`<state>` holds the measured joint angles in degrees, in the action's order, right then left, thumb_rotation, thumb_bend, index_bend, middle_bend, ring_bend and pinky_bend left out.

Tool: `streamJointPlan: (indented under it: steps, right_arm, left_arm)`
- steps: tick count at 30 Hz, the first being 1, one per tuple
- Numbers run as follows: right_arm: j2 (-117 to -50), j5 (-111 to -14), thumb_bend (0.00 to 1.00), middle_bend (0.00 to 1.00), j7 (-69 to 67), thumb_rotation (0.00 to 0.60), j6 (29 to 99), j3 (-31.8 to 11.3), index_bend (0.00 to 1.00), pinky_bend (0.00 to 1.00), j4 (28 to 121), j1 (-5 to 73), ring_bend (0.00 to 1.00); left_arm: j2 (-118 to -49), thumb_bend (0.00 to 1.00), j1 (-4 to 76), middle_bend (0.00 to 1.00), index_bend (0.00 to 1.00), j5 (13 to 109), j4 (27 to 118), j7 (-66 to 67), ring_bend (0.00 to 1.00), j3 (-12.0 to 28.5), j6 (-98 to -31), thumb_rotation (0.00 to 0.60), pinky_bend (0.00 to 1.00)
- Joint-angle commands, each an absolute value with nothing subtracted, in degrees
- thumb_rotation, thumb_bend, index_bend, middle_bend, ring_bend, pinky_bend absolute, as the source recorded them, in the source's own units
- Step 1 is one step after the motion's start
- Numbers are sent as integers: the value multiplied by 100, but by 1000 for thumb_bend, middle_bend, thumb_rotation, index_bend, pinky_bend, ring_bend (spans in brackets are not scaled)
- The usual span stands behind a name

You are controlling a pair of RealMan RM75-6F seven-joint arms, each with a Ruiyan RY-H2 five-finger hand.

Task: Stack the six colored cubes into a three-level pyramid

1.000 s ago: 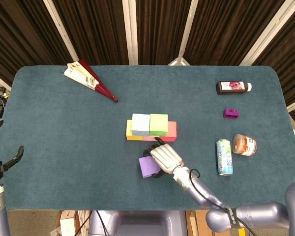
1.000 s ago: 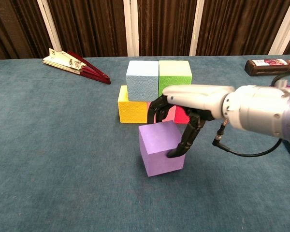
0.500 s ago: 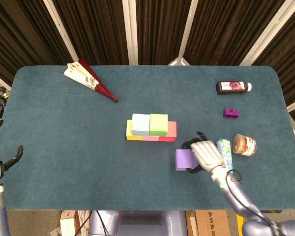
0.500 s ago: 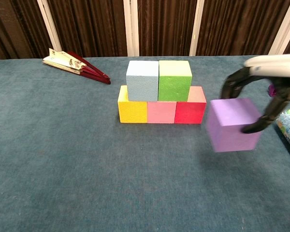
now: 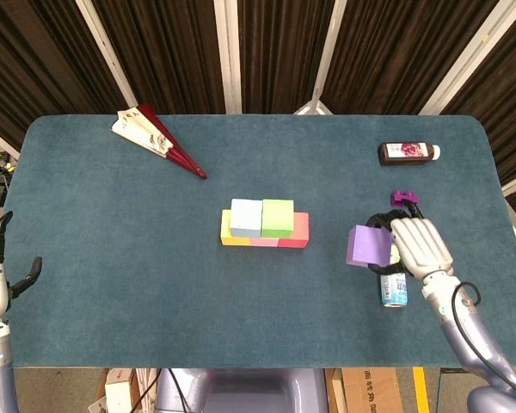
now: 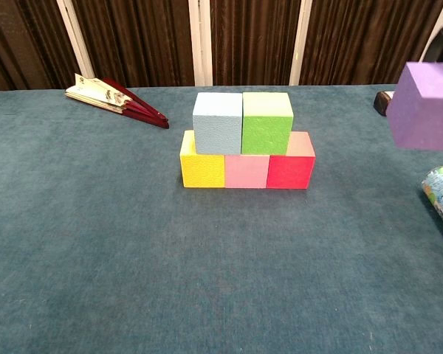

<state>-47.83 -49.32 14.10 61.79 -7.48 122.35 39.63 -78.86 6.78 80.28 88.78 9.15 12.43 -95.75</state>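
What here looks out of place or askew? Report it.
Two things stand out. The purple cube is held by the right hand well to the right of the two-level cube stack, not over its top. A drink can lies on its side near the table's right edge instead of standing upright.

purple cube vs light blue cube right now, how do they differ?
The purple cube is held off the table by the right hand; the light blue cube sits in the stack's second level, over the yellow cube and pink cube. The purple cube is off to the right, touching no other cube; the light blue cube abuts the green cube. Both look like similar cubes.
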Motion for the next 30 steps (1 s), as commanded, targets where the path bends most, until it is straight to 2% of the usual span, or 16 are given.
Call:
streamJointPlan:
  steps: [1, 5, 11, 19, 24, 30]
  right_arm:
    - [-4452, -3992, 251, 446, 1917, 600, 5685, -1186, 441, 0, 12279, 4668, 251]
    - [-4342, -2790, 252, 446, 2483, 600, 5338, -1538, 441, 0, 12165, 5535, 251]
    - [-4372, -1121, 252, 446, 3172, 600, 4973, -1784, 441, 0, 11958, 6761, 251]
    - [-4693, 295, 252, 446, 3704, 600, 4746, -1918, 441, 0, 11688, 7974, 251]
    - [-5014, 720, 252, 446, 3780, 600, 4585, -1967, 441, 0, 11399, 8466, 251]
    - [-5504, 589, 251, 446, 3624, 600, 4702, -1963, 441, 0, 11104, 8660, 251]
  left_arm:
    - [-7864, 360, 697, 0, 113, 7947, 8865, 991, 0, 1272, -9509, 600, 0]
    - [-7813, 360, 728, 0, 105, 7730, 8849, 1142, 0, 1324, -9344, 600, 0]
    - [-7764, 359, 827, 0, 104, 7335, 8834, 1430, 0, 1368, -8947, 600, 0]
    - [-7768, 359, 1001, 0, 99, 6938, 8726, 1567, 0, 1465, -8525, 600, 0]
    - [-7772, 359, 1017, 0, 92, 6839, 8700, 1557, 0, 1479, -8475, 600, 0]
    - [-7724, 359, 1056, 0, 76, 6718, 8729, 1597, 0, 1464, -8332, 600, 0]
